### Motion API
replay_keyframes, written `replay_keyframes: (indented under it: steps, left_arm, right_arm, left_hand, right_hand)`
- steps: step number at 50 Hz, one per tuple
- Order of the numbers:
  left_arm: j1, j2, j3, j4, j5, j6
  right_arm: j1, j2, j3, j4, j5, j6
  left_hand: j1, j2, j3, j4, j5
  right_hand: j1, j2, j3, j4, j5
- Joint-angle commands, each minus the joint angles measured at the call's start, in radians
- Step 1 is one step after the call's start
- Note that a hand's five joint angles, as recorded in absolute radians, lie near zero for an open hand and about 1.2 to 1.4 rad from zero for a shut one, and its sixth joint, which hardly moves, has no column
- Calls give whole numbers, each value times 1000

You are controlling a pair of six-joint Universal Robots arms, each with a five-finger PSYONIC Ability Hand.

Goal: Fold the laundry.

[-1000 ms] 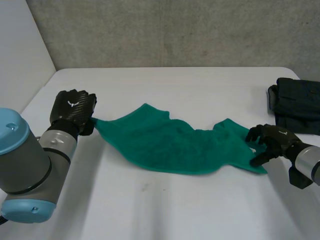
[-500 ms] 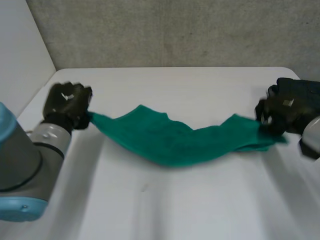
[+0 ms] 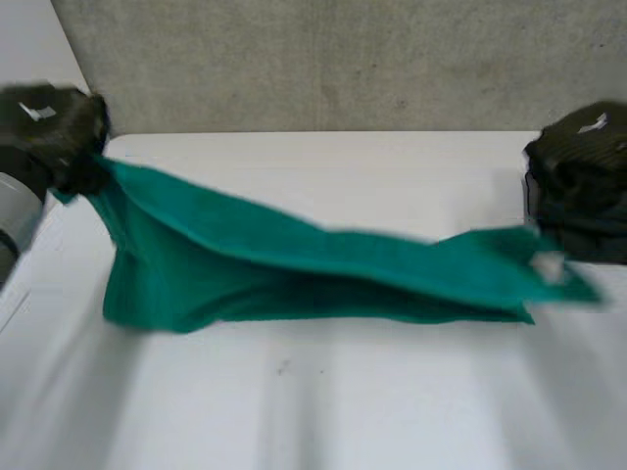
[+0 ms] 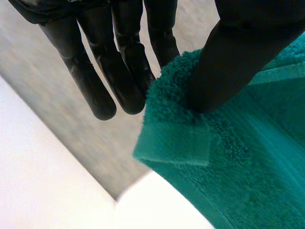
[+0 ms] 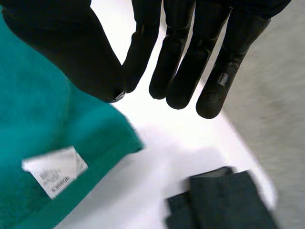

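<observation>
A green towel (image 3: pixel 294 264) hangs stretched between my two hands above the white table (image 3: pixel 343 401), sagging at its left part. My left hand (image 3: pixel 49 122) is raised at the far left and pinches the towel's left corner (image 4: pixel 176 143) between thumb and fingers (image 4: pixel 124 62). My right hand (image 3: pixel 588 142) is raised at the far right. Its thumb (image 5: pixel 62 43) presses the towel's right end (image 5: pixel 38 124) against the fingers. A white label (image 5: pixel 53 171) hangs at that corner (image 3: pixel 549 266).
A dark folded garment (image 3: pixel 578 220) lies at the table's right edge, below my right hand (image 5: pixel 224 200). A grey wall (image 3: pixel 323 59) runs behind the table's far edge.
Both hands rose and moved apart, lifting the towel off the table and pulling it taut. The right hand closed on the towel's right corner.
</observation>
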Motion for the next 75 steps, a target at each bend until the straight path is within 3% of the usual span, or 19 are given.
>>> replay_keyframes:
  steps: [1,7,8,9,13,16,20,26,32,36,49,75]
  left_arm:
    - [-5,-301,59,22,10,40]
    - [-1,-417,124,24,9,66]
    - [-1,-421,124,25,12,66]
    - [-1,-426,122,30,12,65]
    - [-5,-426,117,53,12,68]
    - [-5,-424,116,73,10,69]
    - [-5,-418,114,96,7,66]
    - [-5,-412,102,96,6,57]
    - [-7,-408,84,96,7,56]
    - [-7,-404,84,99,7,54]
    - [-5,-403,82,105,7,40]
    - [2,-401,78,108,7,39]
  right_arm:
    - [94,235,17,-81,98,52]
    - [124,344,-6,-98,115,74]
    - [125,346,-3,-101,114,80]
    - [127,346,5,-109,111,101]
    - [130,330,55,-199,103,198]
    - [133,260,143,-280,80,233]
    - [122,46,394,-417,2,243]
    - [122,-67,739,-635,-52,212]
    - [58,-75,960,-788,-52,-15]
    - [9,-55,1002,-865,-60,-60]
    - [-4,82,947,-939,-64,-64]
    - [-1,181,841,-963,-64,-70]
  left_hand:
    - [227,200,203,193,298]
    - [227,200,203,193,298]
    - [227,200,203,193,298]
    - [227,200,203,193,298]
    - [227,200,203,193,298]
    - [227,200,203,193,298]
    - [227,200,203,193,298]
    - [227,200,203,193,298]
    - [227,200,203,193,298]
    - [227,200,203,193,298]
    - [227,200,203,193,298]
    - [227,200,203,193,298]
  right_hand:
    - [401,226,215,208,227]
    - [401,226,215,208,227]
    - [285,110,100,93,112]
    - [-96,-272,-282,-289,-270]
    - [-341,-516,-526,-533,-514]
    - [-435,-610,-620,-627,-608]
    - [-497,-672,-682,-689,-670]
    - [-593,-768,-779,-786,-767]
    - [-576,-751,-762,-769,-750]
    - [-541,-716,-726,-734,-715]
    - [-374,-549,-559,-566,-547]
    - [-144,-319,-330,-337,-318]
